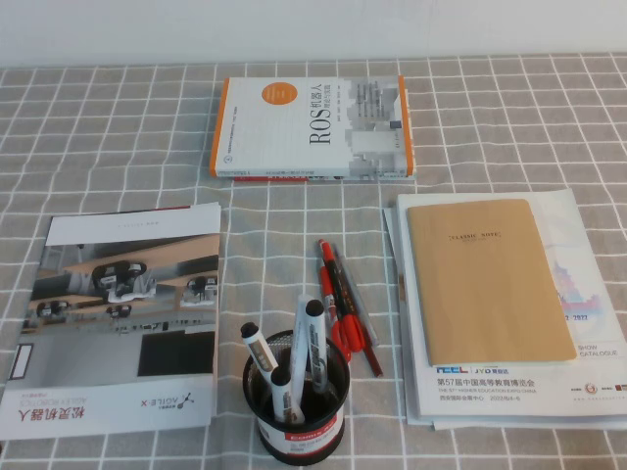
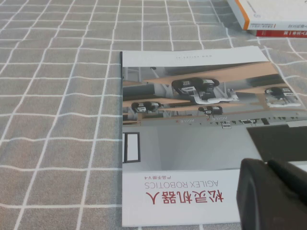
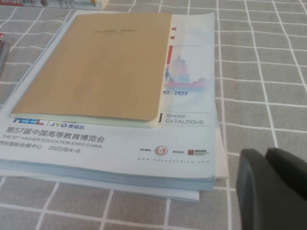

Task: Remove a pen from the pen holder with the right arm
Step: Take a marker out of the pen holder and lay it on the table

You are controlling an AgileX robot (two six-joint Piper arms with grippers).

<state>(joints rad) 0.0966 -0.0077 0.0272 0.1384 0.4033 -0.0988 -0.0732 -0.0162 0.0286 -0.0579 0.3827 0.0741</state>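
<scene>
pen holder point(image 1: 296, 421): near centre, pens point(image 1: 313, 338) upright inside.
right gripper point(image 3: 266, 160): pinched closed, empty, over cloth by catalogue stack point(image 3: 120, 153) at right, well apart from holder.
left gripper point(image 2: 267, 165): over near-left brochure point(image 2: 192, 143); state we can't tell.
progress: we judge nothing done; reach, grasp, lift all left.

Coming in from straight above the pen holder point(image 1: 296, 421) looks wide open; only its own pens point(image 1: 312, 343) stick up, leaning apart. On the left the brochure point(image 1: 122, 323) lies just beside it, flat. Behind and to the right, loose red pens point(image 1: 343, 304) lie on the surface point(image 1: 98, 127), nearly touching the holder. A strip of bare cloth separates them from the flat catalogue stack point(image 1: 509, 392). The ROS book point(image 1: 313, 127) is well back. The right tool point(image 3: 266, 158), pinched closed, sits by that stack's near corner, and the left tool point(image 2: 266, 165), closed too, sits over the brochure's near corner.
</scene>
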